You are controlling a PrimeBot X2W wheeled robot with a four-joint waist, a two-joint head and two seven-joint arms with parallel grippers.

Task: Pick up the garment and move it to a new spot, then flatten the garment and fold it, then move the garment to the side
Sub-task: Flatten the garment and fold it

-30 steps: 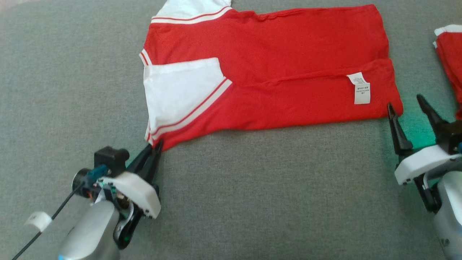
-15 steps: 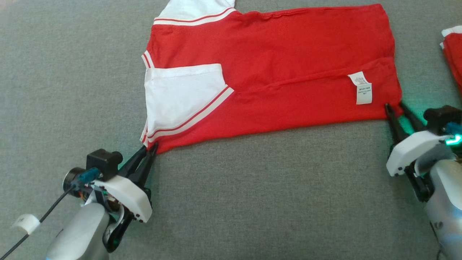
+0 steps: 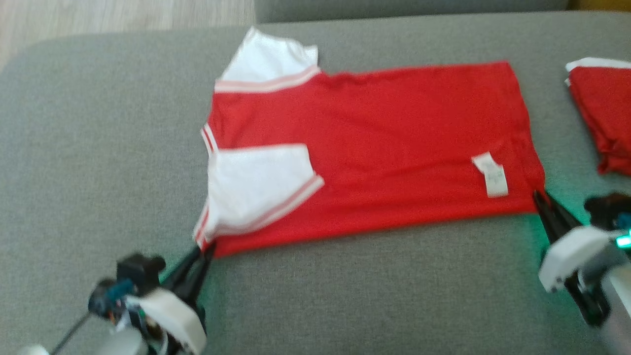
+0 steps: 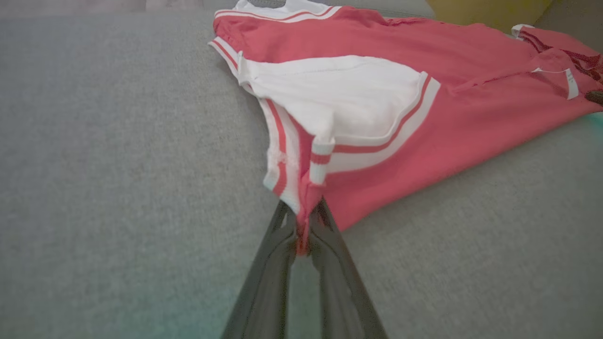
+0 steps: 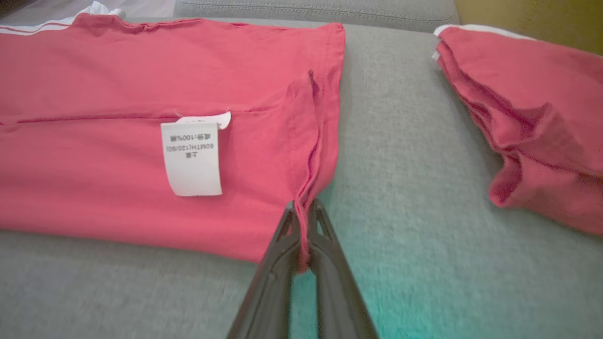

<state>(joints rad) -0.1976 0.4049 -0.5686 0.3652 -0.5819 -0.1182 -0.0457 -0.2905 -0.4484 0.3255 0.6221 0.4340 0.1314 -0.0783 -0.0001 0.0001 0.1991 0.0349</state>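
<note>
Shirt (image 3: pixel 384 148) flat on grey couch (image 3: pixel 345 296): red, white sleeves, label (image 3: pixel 490 173) face up near right hem. Left gripper (image 3: pixel 207 248): jaws clamped on shirt's near left corner, at striped trim. Right gripper (image 3: pixel 538 196): jaws clamped on near right corner. Second garment (image 3: pixel 601 118), red, folded, lies right of shirt, not touching.

Home, liv. rm: grey sofa (image 3: pixel 98 148)

left hand (image 4: pixel 304 213) pinches the striped corner of a red and white garment (image 4: pixel 424 127) lying on grey upholstery (image 4: pixel 118 165).
</note>
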